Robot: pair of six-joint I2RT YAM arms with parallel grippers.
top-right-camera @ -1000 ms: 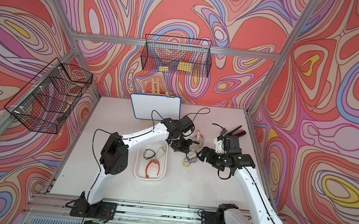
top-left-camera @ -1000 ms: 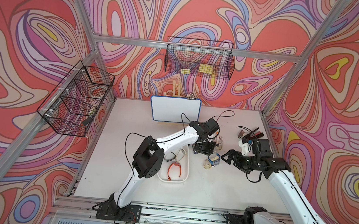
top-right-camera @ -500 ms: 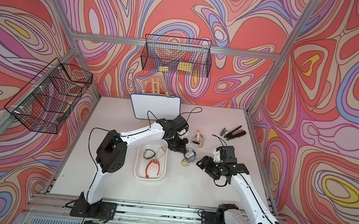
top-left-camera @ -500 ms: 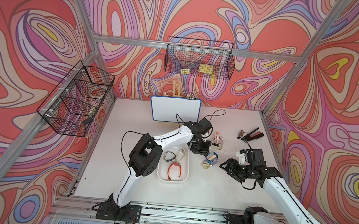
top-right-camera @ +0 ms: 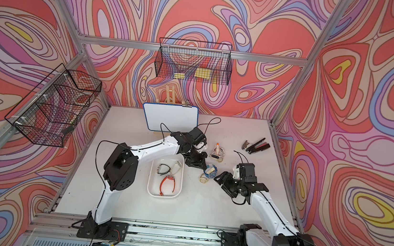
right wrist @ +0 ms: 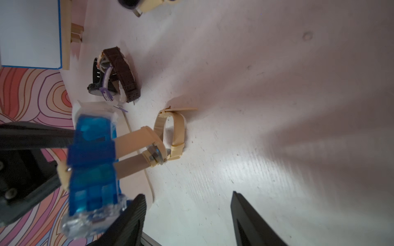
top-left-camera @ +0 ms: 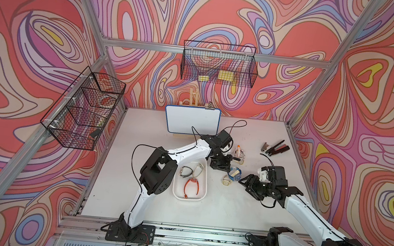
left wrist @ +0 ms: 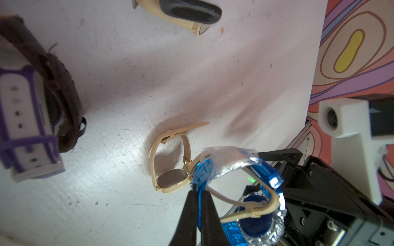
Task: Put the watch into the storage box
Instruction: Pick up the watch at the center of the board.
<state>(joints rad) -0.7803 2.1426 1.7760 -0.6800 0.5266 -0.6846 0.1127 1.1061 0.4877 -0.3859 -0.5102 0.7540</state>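
Pinching the band of a see-through blue watch (left wrist: 205, 170), the left claw (left wrist: 199, 191) has its fingers pressed together on the plastic and holds it above the desk (top-left-camera: 231, 212). In both top views the blue watch (top-left-camera: 234, 173) hangs just past the far right corner of the storage box (top-left-camera: 188, 199), outside its rim. A beige strap (left wrist: 234, 202) runs through the blue band and hangs with it.

The right claw (right wrist: 187, 194) is spread wide, with nothing between its fingers. One finger (right wrist: 132, 213) sits right beside the blue watch, and whether they touch is unclear.

On the desk just beside the blue watch, a beige watch (right wrist: 178, 132) stands on its edge with its buckle done up. Its face is too blurred to read.

The storage box lies near the middle of the desk, long side running front to back. Inside are an orange watch (top-left-camera: 191, 186), a black watch (top-left-camera: 185, 171) and a pale watch (top-left-camera: 198, 168).

Nearer the far edge, a small heap of watches (top-left-camera: 239, 153) includes one with a brown strap (right wrist: 121, 72) and one with a white and purple strap (left wrist: 23, 119). No writing can be made out on them. A whiteboard (top-left-camera: 192, 120) stands at the far edge, its face blank.
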